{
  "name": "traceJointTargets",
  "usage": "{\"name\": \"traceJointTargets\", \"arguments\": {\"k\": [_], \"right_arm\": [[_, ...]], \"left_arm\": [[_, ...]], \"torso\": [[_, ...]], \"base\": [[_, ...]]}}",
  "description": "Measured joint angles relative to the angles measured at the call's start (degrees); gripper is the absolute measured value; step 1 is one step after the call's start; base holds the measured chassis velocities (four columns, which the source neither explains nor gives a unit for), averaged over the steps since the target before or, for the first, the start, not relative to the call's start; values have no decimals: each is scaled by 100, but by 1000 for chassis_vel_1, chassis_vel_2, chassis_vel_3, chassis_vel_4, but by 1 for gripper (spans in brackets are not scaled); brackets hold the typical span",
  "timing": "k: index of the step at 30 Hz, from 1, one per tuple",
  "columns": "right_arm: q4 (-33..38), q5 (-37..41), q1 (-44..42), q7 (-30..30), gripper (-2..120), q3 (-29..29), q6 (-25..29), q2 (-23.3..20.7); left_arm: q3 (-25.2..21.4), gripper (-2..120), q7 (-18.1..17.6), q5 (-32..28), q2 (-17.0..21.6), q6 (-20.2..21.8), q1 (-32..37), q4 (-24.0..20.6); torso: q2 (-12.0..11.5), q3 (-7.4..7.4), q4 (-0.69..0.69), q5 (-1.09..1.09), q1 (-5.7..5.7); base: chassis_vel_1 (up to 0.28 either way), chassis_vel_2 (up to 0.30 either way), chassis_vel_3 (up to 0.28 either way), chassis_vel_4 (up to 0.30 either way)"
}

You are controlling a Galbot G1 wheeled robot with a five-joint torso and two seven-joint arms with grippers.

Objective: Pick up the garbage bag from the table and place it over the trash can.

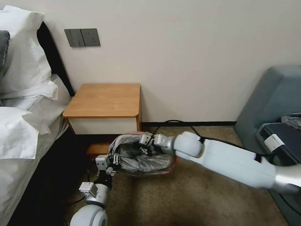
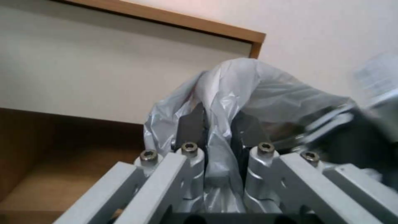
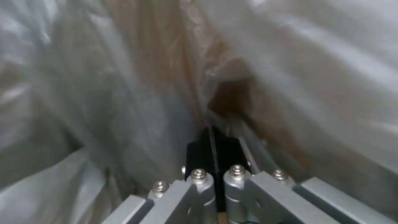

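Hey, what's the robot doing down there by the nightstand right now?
It is working a grey garbage bag over a low spot on the carpet in front of the nightstand, whose top is bare. The left pincer is pinching a fold of the bag at its near edge. The right pincer reaches in from the other side, shut, with plastic all around it. The bag looks spread open and hides whatever is beneath it.
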Motion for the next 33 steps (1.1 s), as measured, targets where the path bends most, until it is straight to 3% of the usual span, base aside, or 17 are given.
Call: {"name": "traceJointTargets", "arguments": {"k": [6, 15, 24, 26, 27, 29, 32, 33], "right_arm": [[-806, -424, 175, -172, 0, -391, 52, 683], [-1190, -788, 171, -254, 0, -636, 170, 1010], [58, -777, -109, -345, 0, 58, 363, 176], [620, -742, -505, -377, 0, 688, 408, -260], [620, -742, -505, -377, 0, 688, 408, -260], [1207, -675, -1065, -376, 0, 1430, 519, -718], [1501, -651, -1474, -305, 0, 1838, 651, -967], [1812, -533, -1977, 32, 0, 2280, 809, -1217]], "left_arm": [[-10, 7, -54, 96, -104, 11, 122, -142], [3, 7, -192, -31, -214, 164, 192, -262], [-183, 7, -427, -141, -220, 378, 116, -153], [-209, 7, -558, -229, -228, 551, 95, -99], [-209, 7, -558, -229, -228, 551, 95, -99], [-210, 7, -728, -388, -227, 824, 79, -87], [-204, 7, -871, -578, -224, 1041, 75, -107], [-199, 7, -1031, -810, -197, 1396, 67, -153]], "torso": [[0, 0, -1, 1, 0], [0, 0, 0, 0, 0], [0, -1, -1, 2, 0], [0, -1, -1, 2, 0], [0, -1, -1, 2, 0], [2, -2, 0, 2, 0], [1, -1, -2, 2, 0], [2, -1, -3, 4, 0]], "base": [[0, 0, 0, 0], [0, 0, 0, 0], [0, 0, 0, 0], [0, 0, 0, 0], [0, 0, 0, 0], [0, 0, 0, 0], [0, 0, 0, 0], [0, 0, 0, 0]]}}
